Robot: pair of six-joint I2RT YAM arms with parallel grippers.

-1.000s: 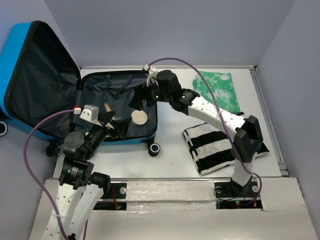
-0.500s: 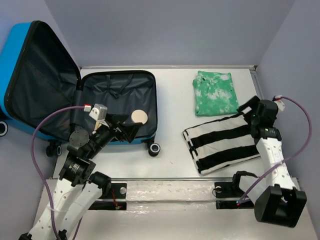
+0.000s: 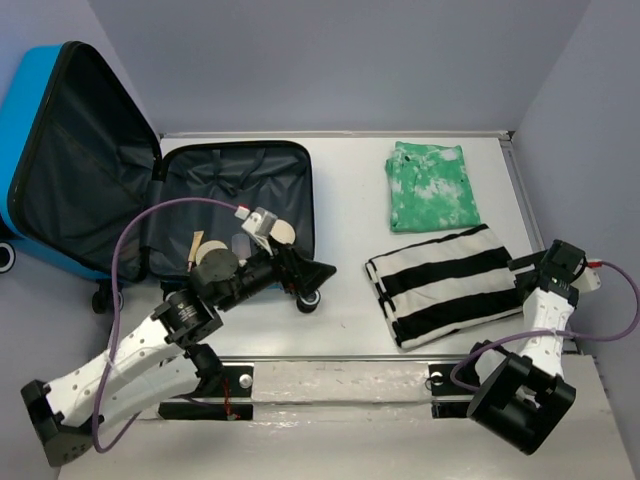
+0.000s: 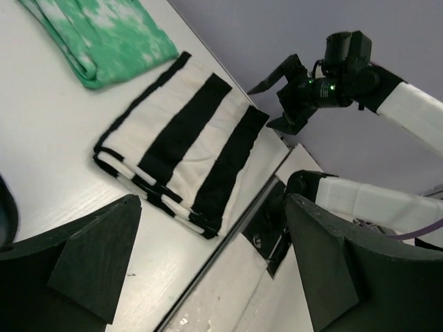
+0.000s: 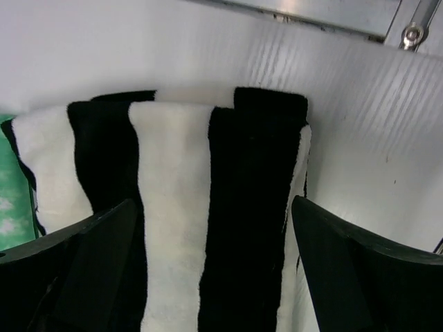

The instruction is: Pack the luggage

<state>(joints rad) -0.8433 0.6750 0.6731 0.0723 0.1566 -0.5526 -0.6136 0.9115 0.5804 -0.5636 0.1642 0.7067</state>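
The blue luggage (image 3: 235,195) lies open at the table's left, its black-lined lid (image 3: 85,150) leaning back. Two round tan items (image 3: 283,232) and a small stick lie in its base. My left gripper (image 3: 315,268) is open and empty, hovering by the luggage's front right wheel (image 3: 310,297); in the left wrist view (image 4: 214,277) it faces the striped cloth (image 4: 180,145). My right gripper (image 3: 522,277) is open and empty at the right edge of the black-and-white striped cloth (image 3: 445,283). In the right wrist view (image 5: 214,277) the cloth (image 5: 187,207) lies between its fingers.
A folded green cloth (image 3: 430,187) lies at the back right, touching the striped cloth; it also shows in the left wrist view (image 4: 104,34). A raised table rim (image 3: 535,230) runs along the right side. A metal rail (image 3: 350,365) crosses the near edge.
My left gripper swung right from the luggage to the table beside its wheel. My right arm left the luggage, swept to the far right and came down at the striped cloth's edge.
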